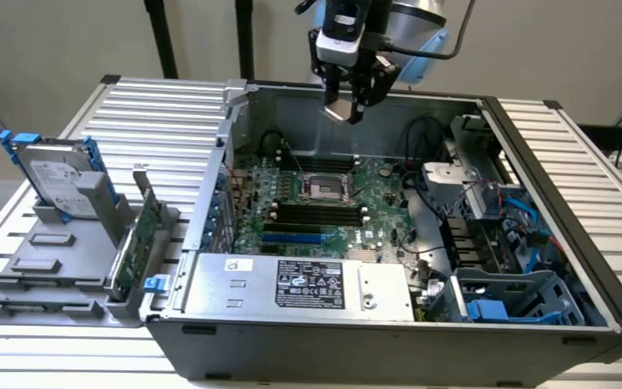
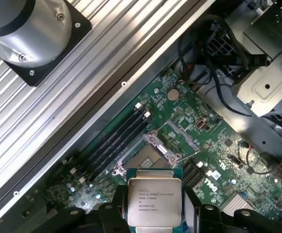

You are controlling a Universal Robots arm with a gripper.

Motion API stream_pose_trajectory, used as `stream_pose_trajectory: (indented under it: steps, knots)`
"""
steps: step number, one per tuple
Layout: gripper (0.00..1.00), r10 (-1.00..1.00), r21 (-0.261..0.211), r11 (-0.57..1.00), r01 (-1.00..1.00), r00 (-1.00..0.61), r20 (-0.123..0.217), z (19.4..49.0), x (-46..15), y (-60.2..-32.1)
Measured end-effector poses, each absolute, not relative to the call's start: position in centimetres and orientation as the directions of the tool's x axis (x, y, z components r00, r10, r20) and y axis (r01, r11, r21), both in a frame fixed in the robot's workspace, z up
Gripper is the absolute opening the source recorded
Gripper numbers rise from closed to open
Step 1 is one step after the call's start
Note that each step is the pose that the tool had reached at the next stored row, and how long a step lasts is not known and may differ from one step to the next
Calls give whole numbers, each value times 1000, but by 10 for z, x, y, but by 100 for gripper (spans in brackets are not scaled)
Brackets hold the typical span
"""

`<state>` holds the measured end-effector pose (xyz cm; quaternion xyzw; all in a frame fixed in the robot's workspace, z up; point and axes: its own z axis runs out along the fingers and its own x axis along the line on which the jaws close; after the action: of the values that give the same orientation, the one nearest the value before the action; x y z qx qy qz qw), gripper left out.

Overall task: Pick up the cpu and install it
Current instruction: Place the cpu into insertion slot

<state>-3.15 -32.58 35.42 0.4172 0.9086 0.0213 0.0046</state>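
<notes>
End effector (image 1: 350, 111) pinched the small flat square cpu (image 2: 154, 201), dull silver on top, by its edges, held well above the empty metal-framed socket (image 2: 146, 158). Any tilt, wrong orientation or slip in that edge grip risked bending the socket's pins.

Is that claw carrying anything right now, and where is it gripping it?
Yes: the gripper holds the chip, pinched between its fingers by two opposite side edges.
</notes>
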Motion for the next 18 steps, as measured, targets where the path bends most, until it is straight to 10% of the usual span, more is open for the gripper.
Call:
stream_pose_trajectory:
  steps: [18]
  knots:
    - [55, 928, 43, 372, 927, -372, 9, 347, -31, -326]
